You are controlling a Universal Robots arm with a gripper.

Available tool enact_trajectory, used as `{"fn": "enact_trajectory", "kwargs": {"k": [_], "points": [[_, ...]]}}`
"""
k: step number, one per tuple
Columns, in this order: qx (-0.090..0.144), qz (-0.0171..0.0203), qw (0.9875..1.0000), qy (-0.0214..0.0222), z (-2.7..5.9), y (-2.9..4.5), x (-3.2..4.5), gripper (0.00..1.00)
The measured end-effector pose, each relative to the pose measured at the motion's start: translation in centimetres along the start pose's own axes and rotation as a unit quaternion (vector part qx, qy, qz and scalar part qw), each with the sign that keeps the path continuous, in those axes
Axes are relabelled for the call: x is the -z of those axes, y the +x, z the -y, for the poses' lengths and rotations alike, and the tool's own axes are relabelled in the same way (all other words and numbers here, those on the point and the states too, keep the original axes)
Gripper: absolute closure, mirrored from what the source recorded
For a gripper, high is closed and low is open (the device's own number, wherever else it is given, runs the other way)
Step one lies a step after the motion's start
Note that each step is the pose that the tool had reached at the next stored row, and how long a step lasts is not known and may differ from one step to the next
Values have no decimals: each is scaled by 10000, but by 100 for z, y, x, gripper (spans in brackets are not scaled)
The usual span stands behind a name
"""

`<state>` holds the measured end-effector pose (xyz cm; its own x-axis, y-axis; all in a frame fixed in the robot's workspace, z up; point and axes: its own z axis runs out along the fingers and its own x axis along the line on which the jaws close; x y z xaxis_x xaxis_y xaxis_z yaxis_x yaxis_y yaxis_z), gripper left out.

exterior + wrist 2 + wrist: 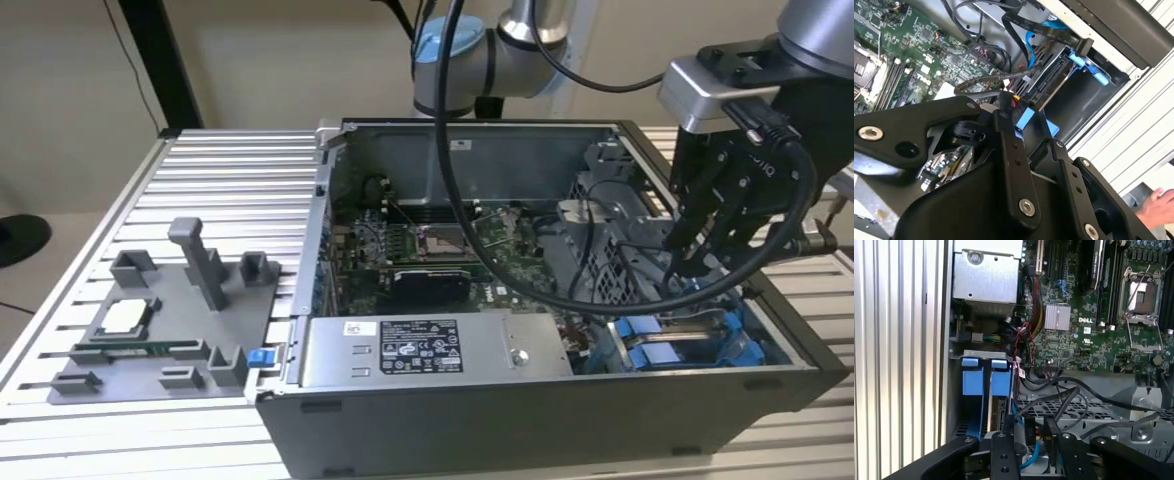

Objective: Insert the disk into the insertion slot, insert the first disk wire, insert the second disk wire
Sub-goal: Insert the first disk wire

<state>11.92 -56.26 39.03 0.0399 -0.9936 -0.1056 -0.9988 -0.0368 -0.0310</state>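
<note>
The disk point(1050, 76) sits in the insertion slot point(1094, 92) of the drive cage, its blue carrier point(1088, 64) at the outer end. In the first wrist view the disk point(997, 411) stands edge-on below two blue carrier tabs point(985, 381). My gripper point(1030, 426) is down inside the case by the cage point(667, 342), open at a black wire connector point(1030, 432) with red and yellow leads. In the second wrist view that connector point(1016, 102) sits right at the disk's inner end. A blue cable point(1023, 460) runs beside it. In the exterior view, my gripper point(697, 262) hangs over the cage.
The open computer case point(534, 400) lies on a slatted aluminium table point(227, 170). The grey power-supply box point(427, 350), the motherboard point(427, 245) and loose black cables point(1079, 395) crowd the space around the cage. A grey fixture with parts point(160, 330) stands at the exterior view's left. A person's hand point(1154, 202) shows beyond the table's edge.
</note>
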Motion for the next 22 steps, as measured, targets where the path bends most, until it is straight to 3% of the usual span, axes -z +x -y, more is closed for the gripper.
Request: {"fn": "enact_trajectory", "kwargs": {"k": [13, 14, 22], "points": [[0, 1, 10000, 1, -1, -1, 1, 0], [0, 1, 10000, 1, -1, -1, 1, 100], [-9, 1, 10000, -2, 6, 36, 3, 100]]}}
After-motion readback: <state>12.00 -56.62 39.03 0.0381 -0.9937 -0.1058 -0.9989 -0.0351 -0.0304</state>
